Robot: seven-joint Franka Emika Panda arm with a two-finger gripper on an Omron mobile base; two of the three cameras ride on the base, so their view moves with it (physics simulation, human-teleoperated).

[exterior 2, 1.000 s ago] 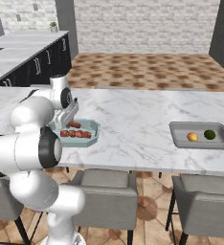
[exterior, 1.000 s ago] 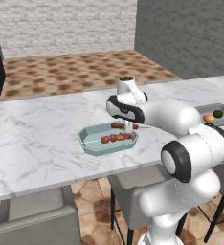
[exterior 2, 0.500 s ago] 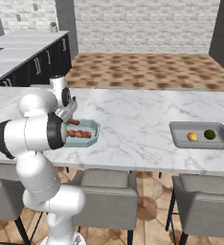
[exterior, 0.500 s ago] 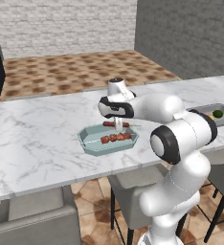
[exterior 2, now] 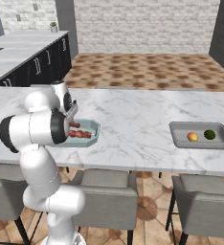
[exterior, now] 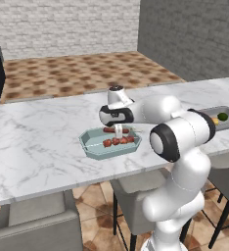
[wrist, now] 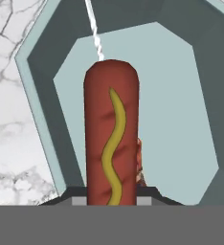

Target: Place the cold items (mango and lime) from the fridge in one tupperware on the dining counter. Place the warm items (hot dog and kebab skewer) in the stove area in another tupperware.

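Closed on the hot dog (wrist: pixel 111 139), the jaws of the gripper (exterior: pixel 118 131) hold it near its middle, so that half of it reaches forward from between them with its yellow mustard line facing the hand camera. Under the jaws lies the pale teal tupperware (exterior: pixel 89 145), and the hot dog hangs over its floor, low but seemingly not yet resting on it. Just beside the jaws, inside the same container, lies the kebab skewer (exterior: pixel 119 141), with its red pieces in a row; a small part of it shows behind the hot dog in the hand view.

The step in hand seems to be the placing of the hot dog with the warm items. The next move probably calls for a short lowering beside the skewer and then opening the jaws, so that the hot dog does not land on the skewer or on the rim.

Far from the jaws, on the same marble counter (exterior 2: pixel 133 119), a grey tray (exterior 2: pixel 178 139) holds the mango (exterior 2: pixel 192 137) and the lime (exterior 2: pixel 209 135). Nothing stands in the way.
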